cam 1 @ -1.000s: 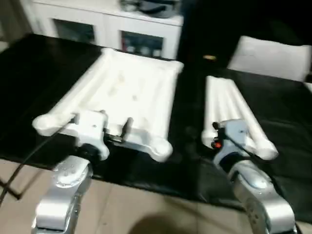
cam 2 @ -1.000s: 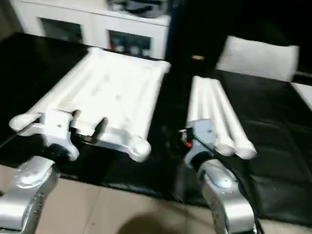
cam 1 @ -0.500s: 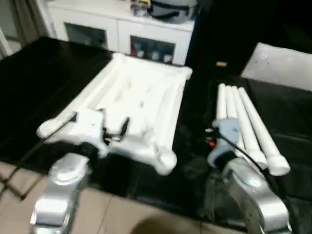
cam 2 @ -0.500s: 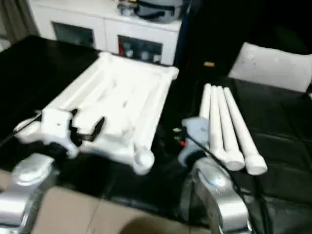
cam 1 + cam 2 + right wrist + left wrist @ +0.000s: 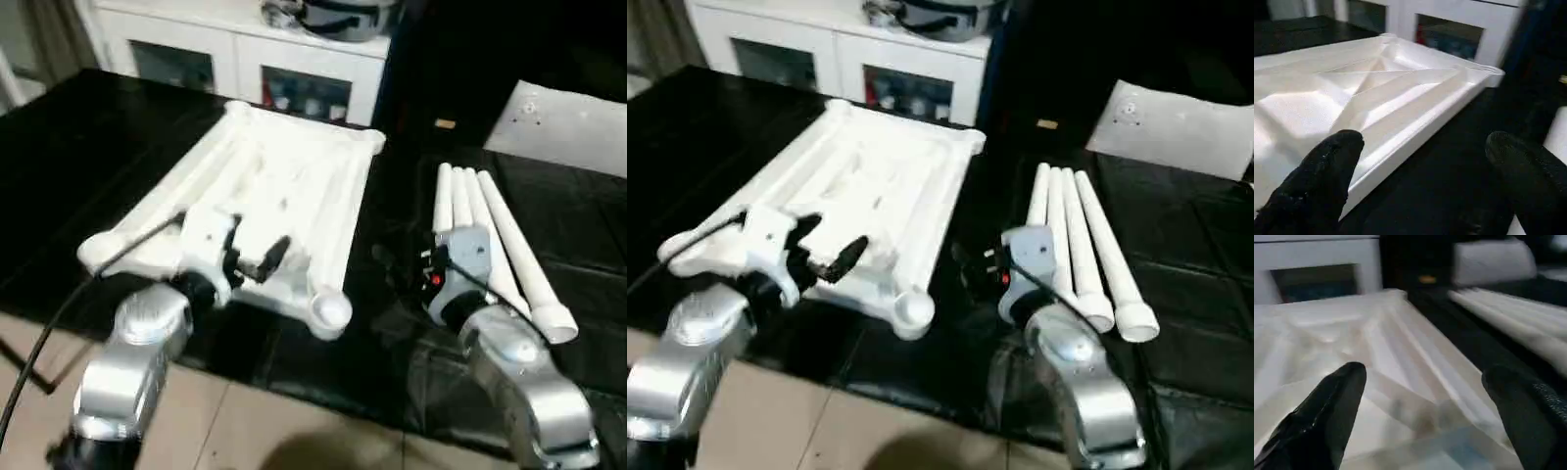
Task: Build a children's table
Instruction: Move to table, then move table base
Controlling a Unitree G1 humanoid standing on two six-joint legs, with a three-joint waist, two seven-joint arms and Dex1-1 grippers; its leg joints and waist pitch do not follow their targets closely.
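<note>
On the black bench (image 5: 59,147) the table top (image 5: 284,186) lies ribbed side up, corner sockets showing; the four legs (image 5: 490,245) lie bundled side by side to its right, apart from it. Left pincer (image 5: 253,257) spread wide, empty, over the top's near edge. Right pincer (image 5: 970,269) also wide open, holding nothing, between top and legs. Next step, my read – grab one leg w/ right, near its mid so it doesn't tip, then line it up square w/ the near socket (image 5: 330,310) before pushing. Left should steady the top. Containers – white cabinet (image 5: 245,59) at back w/ glass doors, contents too dim to tell; a dark pot (image 5: 343,15) on it.
</note>
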